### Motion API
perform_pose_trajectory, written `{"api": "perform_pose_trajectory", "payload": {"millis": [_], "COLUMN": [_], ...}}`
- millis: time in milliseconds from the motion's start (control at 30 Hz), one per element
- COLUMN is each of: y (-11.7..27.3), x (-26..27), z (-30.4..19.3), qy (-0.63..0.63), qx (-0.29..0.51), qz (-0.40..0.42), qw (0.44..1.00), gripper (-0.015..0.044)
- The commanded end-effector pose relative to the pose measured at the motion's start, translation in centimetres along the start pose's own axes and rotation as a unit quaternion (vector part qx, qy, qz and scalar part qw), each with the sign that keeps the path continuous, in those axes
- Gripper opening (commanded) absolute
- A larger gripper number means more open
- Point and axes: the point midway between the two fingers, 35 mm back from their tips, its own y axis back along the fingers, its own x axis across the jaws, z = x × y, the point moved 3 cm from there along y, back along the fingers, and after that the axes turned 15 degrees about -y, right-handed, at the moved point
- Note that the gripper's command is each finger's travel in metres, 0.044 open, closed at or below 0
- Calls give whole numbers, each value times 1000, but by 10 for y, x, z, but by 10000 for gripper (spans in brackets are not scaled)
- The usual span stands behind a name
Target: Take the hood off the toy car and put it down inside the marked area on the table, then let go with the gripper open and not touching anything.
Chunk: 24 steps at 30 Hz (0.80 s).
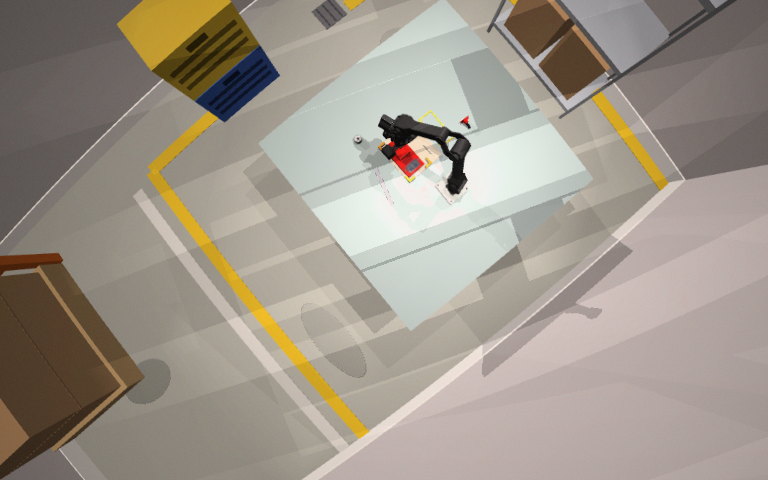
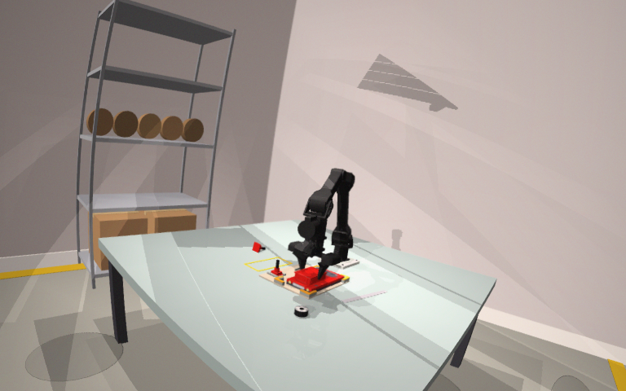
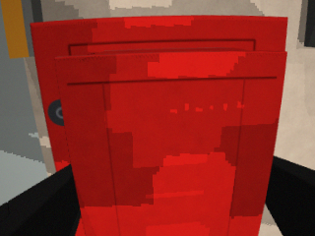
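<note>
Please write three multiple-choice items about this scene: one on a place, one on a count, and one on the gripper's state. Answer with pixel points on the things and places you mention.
1. Where is the toy car (image 1: pixel 411 164) (image 2: pixel 332 278) now?
A) On the metal shelf
B) On the pale board with corner pieces
C) Inside the yellow outline

2. How many round brown discs stand on the metal shelf unit?
A) Three
B) Four
C) Five

3. What is the gripper (image 2: pixel 311 273) doing?
A) Shut on the raised red hood (image 2: pixel 306 274) (image 3: pixel 172 143)
B) Open above the black-and-white ring
C) Shut on nothing

Key: 1 B, the exterior view shows the car on the board (image 2: pixel 268 276), beside the yellow outline (image 1: pixel 430 111) (image 2: pixel 258 270); 2 C, five discs stand in one row on the shelf unit (image 2: pixel 107 50); 3 A, the wrist view shows both fingers against the hood's sides.
</note>
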Motion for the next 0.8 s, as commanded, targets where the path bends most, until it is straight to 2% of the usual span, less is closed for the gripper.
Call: {"api": "perform_pose_trajectory", "payload": {"millis": [0,767], "y": [5,20], "x": [0,0], "z": [1,0], "qy": [0,0], "qx": [-2,-2], "qz": [1,1], "qw": [1000,1000], "gripper": [0,0]}}
